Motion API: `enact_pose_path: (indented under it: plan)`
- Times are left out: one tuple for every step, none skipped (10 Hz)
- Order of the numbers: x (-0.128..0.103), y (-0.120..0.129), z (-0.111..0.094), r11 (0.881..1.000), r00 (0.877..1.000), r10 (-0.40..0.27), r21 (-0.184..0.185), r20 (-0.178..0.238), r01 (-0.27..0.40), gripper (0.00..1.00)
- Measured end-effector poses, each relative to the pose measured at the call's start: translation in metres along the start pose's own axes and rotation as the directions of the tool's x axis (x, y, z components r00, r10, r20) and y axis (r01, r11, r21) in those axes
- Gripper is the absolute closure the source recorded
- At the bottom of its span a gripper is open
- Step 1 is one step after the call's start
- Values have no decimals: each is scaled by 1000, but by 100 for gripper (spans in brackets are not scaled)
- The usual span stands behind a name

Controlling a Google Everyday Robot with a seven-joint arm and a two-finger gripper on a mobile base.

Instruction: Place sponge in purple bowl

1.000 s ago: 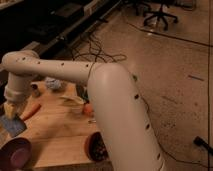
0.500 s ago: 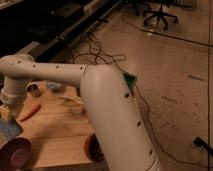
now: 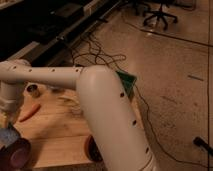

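My gripper (image 3: 6,125) hangs at the far left edge of the camera view, at the end of the white arm (image 3: 60,77) that reaches across the wooden table (image 3: 60,135). It is shut on the sponge (image 3: 9,135), a small blue pad just under it. The sponge hangs right above the far rim of the purple bowl (image 3: 16,154), which stands at the table's front left corner and is partly cut off by the frame. I cannot tell whether the sponge touches the bowl.
An orange carrot (image 3: 29,113) lies right of the gripper. A small can (image 3: 34,90) stands behind it, and a yellowish item (image 3: 70,103) lies mid-table. A reddish-brown dish (image 3: 91,149) sits at the front, half hidden by the arm. A green object (image 3: 128,83) sits at the right edge.
The gripper has moved down and slightly towards the front with the sponge, bringing it over the purple bowl. The arm's big link has swung to the left.
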Motion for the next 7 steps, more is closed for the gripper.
enact_pose_path:
  plan:
    - [-5,-1,1,1000,1000,7,1,6,-7,100]
    - [-9,-3,1,1000,1000,13,2,10,-13,100]
    - [-12,-4,1,1000,1000,17,3,10,-17,100]
    - [-14,-5,0,1000,1000,19,2,9,-19,100]
    - [-14,-7,0,1000,1000,17,3,10,-17,100]
    - [-14,-9,1,1000,1000,13,3,11,-13,100]
    - [-14,-11,2,1000,1000,11,4,13,-11,100]
